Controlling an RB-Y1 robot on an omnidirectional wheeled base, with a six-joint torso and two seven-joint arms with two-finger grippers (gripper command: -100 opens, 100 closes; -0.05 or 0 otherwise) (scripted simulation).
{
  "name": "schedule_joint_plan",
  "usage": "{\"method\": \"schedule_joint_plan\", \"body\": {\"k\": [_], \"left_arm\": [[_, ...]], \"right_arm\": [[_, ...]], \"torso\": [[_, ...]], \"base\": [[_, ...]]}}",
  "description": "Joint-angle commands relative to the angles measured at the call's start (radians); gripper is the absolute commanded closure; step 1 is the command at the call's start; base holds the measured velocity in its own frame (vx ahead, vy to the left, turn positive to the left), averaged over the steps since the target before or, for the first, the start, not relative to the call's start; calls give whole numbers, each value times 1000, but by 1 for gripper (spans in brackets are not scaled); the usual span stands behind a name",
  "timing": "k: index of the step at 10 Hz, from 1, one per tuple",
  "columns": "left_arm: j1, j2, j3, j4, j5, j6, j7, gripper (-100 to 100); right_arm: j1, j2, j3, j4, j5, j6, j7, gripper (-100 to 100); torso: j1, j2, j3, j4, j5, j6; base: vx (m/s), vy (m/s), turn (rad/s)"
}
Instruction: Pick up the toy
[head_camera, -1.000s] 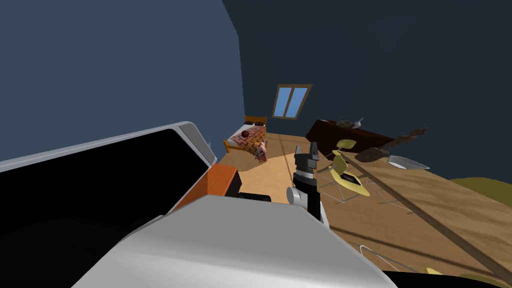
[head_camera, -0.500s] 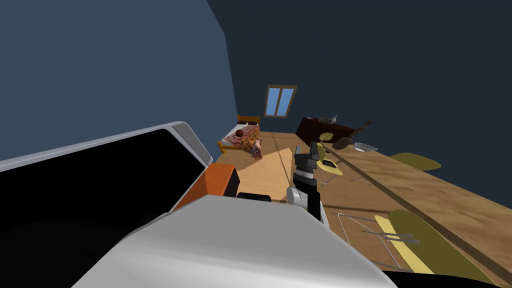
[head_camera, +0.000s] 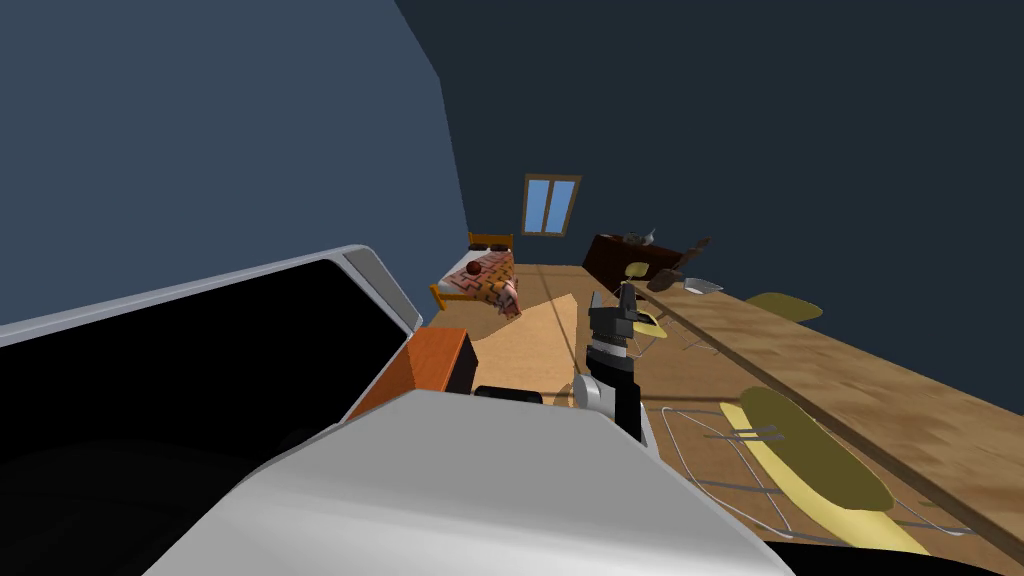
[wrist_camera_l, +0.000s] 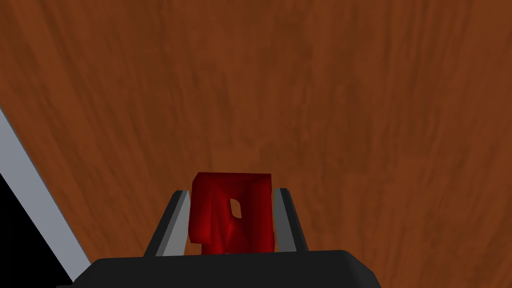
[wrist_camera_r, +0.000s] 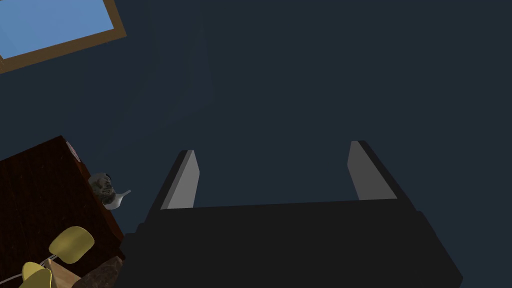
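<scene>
Clamping red toy (wrist_camera_l: 230, 220), left pincer (wrist_camera_l: 231, 191), wood-grain surface (wrist_camera_l: 310, 100) beyond, right pincer (wrist_camera_r: 272, 148) spread

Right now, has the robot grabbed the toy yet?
Grabbing looks done: the left gripper is shut on the red toy, pressing its sides. The right gripper is open. Left to do: lifting; I cannot tell if the toy is clear of the brown wooden surface.

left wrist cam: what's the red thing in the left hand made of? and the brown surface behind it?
The red toy, pinched in the left hand: deep red, faceted, soft sheen with dark folds; could be moulded plastic or stiff cloth, can't settle it. The brown surface behind: wood by its streaky reddish-brown grain, matte, no glare.
</scene>
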Motion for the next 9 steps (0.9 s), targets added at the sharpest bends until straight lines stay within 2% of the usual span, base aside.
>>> {"method": "schedule_joint_plan", "body": {"k": [1,3,4,5,7,9], "left_arm": [[0,0,0,0,0,0,0,100],[0,0,0,0,0,0,0,100],[0,0,0,0,0,-1,0,0],[23,9,-8,-35,11,1,-21,100],[51,23,-19,-72,34,1,-58,100],[79,37,-30,-109,56,1,-95,100]], "right_arm": [[0,0,0,0,0,0,0,0],[0,0,0,0,0,0,0,0],[0,0,0,0,0,0,0,0],[0,0,0,0,0,0,0,0],[1,0,0,0,0,0,0,0],[0,0,0,0,0,0,0,0]], "torso": [[0,0,0,0,0,0],[0,-1,0,0,0,0],[0,-1,-1,0,0,0],[0,-1,-1,0,0,0],[0,-11,-6,-2,0,-2],[-1,-11,-6,-2,0,0]], "base": [[0,0,0],[0,0,0],[0,0,0],[117,7,337],[185,6,305],[140,-23,209]]}}
